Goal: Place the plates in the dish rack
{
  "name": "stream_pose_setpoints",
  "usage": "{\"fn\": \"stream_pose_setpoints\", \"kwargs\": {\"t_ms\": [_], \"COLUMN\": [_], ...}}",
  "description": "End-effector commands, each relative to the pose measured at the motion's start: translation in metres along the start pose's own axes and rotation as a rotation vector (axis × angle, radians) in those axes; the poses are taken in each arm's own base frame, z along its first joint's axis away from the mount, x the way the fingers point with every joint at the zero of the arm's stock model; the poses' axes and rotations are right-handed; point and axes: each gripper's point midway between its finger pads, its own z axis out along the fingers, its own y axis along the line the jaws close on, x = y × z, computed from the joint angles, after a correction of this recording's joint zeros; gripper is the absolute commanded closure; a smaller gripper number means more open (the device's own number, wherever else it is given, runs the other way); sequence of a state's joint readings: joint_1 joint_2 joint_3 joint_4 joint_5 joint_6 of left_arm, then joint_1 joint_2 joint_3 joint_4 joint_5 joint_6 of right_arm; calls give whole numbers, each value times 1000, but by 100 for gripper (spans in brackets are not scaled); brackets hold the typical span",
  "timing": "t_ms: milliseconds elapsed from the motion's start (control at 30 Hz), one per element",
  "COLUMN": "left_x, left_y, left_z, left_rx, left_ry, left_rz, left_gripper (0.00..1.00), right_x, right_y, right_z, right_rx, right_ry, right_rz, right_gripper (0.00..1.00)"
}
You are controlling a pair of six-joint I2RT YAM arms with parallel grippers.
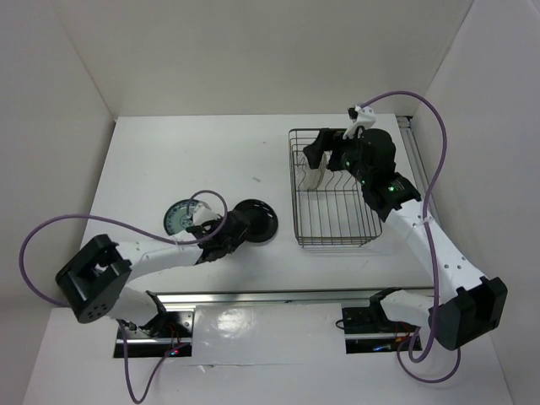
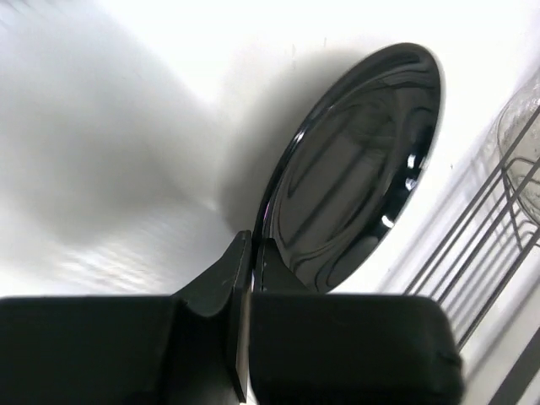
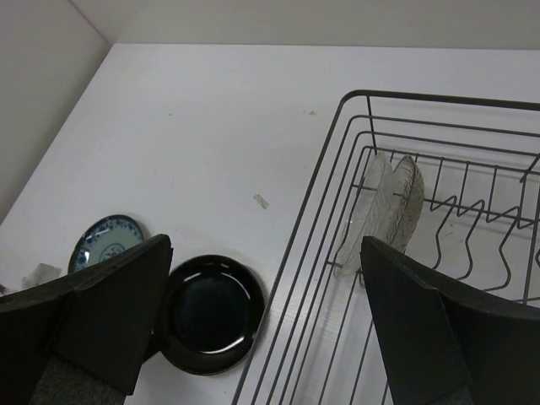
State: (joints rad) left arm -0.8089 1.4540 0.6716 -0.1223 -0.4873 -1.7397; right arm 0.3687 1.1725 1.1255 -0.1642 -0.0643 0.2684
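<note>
My left gripper (image 1: pixel 229 233) is shut on the near rim of the glossy black plate (image 1: pixel 258 221), left of the dish rack (image 1: pixel 297 190). In the left wrist view the fingers (image 2: pixel 240 270) pinch the black plate (image 2: pixel 354 169) at its edge. The teal patterned plate (image 1: pixel 186 214) lies flat on the table just left of it. My right gripper (image 1: pixel 317 157) is open and empty above the rack's far left corner. In the right wrist view the clear plate (image 3: pixel 367 211) and the beige plate (image 3: pixel 408 196) stand upright side by side between the dividers.
The rack's wire wall (image 2: pixel 494 240) stands close to the right of the black plate. White walls enclose the table on the left, back and right. The right arm reaches over the rack's right side. A purple cable (image 1: pixel 126 224) loops over the left arm.
</note>
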Motion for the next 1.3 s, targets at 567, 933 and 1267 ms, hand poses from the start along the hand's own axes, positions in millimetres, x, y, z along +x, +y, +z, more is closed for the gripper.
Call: {"fn": "stream_pose_setpoints", "kwargs": {"t_ms": [567, 933, 1267], "left_x": [-89, -70, -73], "left_y": [-126, -150, -151], "left_z": [-177, -217, -214], "left_rx": [744, 1011, 991], "left_ry": [-319, -292, -301], "left_rz": [583, 669, 664], "left_gripper": [100, 100, 100], "right_x": [10, 72, 58], "right_y": [101, 140, 141], "right_z": [-30, -30, -32], "right_rx": [-647, -792, -757], "right_ry": [3, 188, 149], "right_rz": [-206, -313, -328], "right_gripper": [0, 13, 24]}}
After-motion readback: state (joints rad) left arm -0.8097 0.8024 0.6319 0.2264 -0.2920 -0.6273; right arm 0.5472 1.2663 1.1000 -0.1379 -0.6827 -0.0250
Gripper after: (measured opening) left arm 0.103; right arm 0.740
